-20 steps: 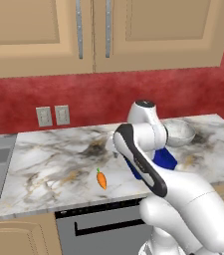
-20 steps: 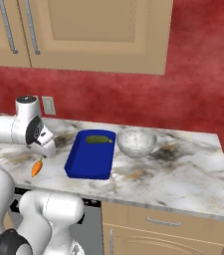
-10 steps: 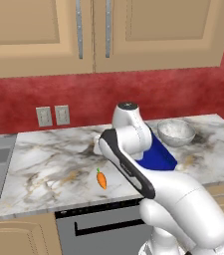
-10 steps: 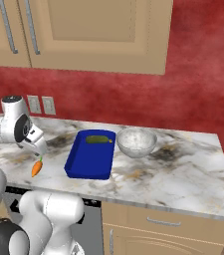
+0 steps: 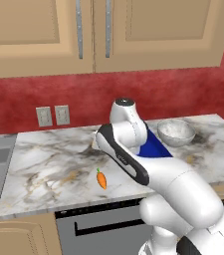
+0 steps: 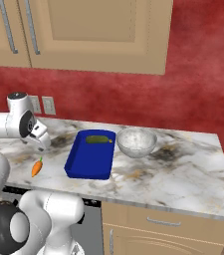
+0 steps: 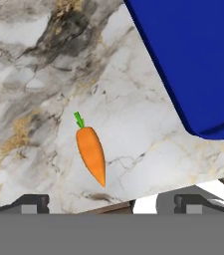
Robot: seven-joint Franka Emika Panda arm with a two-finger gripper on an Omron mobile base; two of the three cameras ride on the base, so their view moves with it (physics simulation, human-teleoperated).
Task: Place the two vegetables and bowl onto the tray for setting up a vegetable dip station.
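You had the gripper (image 7: 106, 201) fully open and empty, hanging above the marble counter (image 6: 183, 169) with nothing between it and the carrot (image 7: 91, 152). The carrot lay flat on the counter near the front edge, apart from the blue tray (image 6: 91, 154). The cucumber (image 6: 98, 139) rested inside the tray at its far end. The bowl (image 6: 136, 141) stood on the counter just beside the tray. Two wall outlets (image 5: 53, 115) sat behind.
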